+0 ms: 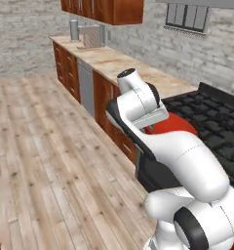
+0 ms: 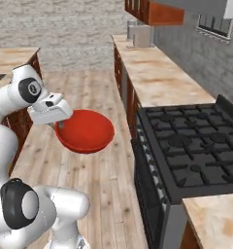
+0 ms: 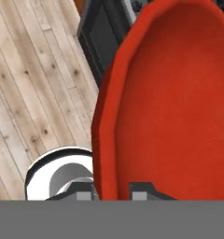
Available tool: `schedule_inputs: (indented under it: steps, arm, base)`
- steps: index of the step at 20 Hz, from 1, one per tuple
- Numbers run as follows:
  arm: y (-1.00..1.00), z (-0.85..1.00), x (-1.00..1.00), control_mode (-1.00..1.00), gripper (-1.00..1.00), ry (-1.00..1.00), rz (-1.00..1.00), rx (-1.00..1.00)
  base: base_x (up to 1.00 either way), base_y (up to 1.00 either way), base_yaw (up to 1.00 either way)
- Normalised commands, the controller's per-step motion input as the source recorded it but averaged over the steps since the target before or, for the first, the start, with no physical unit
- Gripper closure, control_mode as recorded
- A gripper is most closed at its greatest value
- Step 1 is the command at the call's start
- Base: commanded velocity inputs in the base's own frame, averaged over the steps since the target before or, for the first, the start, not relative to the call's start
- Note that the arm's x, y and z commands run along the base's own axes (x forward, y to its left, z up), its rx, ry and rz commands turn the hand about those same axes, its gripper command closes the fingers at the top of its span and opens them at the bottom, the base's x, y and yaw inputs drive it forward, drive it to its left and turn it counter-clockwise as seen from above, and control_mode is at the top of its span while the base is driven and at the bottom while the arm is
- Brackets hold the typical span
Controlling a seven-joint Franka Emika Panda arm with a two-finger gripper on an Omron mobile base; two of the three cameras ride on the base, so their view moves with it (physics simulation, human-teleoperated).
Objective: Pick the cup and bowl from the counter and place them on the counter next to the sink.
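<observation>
Long beige counter (image 2: 159, 78) along the brick wall, far end near the dark upper cabinets; black stove (image 2: 196, 151) closer in, wooden floor (image 2: 96, 180) between robot and cabinets. Dark sink's edge just visible in the left counter, at the left edge of the right base view.

Red bowl (image 2: 84, 130) up in the air over the floor, just beside the stove's front, well apart from any counter top — carried, not resting. Held level, opening upward, in the right base view.

Gripper (image 3: 114, 190) clamped on the bowl's rim, one finger (image 3: 141, 191) inside the wall and one outside.

Best carried slowly and kept level — a rim pinch slips easily under a swing. Worth clearing the stove edge before lowering flat onto bare counter beside the sink.
</observation>
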Motion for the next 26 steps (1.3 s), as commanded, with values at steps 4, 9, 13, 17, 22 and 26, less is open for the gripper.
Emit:
schedule_inputs:
  steps: [4, 9, 13, 17, 22, 26]
  arm:
    - [0.00, 0.00, 0.00, 1.00, 1.00, 0.00, 0.00, 0.00]
    - [0.00, 0.00, 0.00, 1.00, 1.00, 0.00, 0.00, 0.00]
    - [0.00, 0.00, 0.00, 1.00, 1.00, 0.00, 0.00, 0.00]
    - [0.00, 0.00, 0.00, 1.00, 1.00, 0.00, 0.00, 0.00]
    - [0.00, 0.00, 0.00, 1.00, 1.00, 0.00, 0.00, 0.00]
    - [0.00, 0.00, 0.00, 1.00, 1.00, 0.00, 0.00, 0.00]
  base:
    - [0.05, 0.05, 0.74]
    - [0.89, 0.00, 0.33]
    - [1.00, 0.00, 0.14]
    - [1.00, 0.00, 0.14]
    - [1.00, 0.00, 0.16]
    - [1.00, 0.00, 0.27]
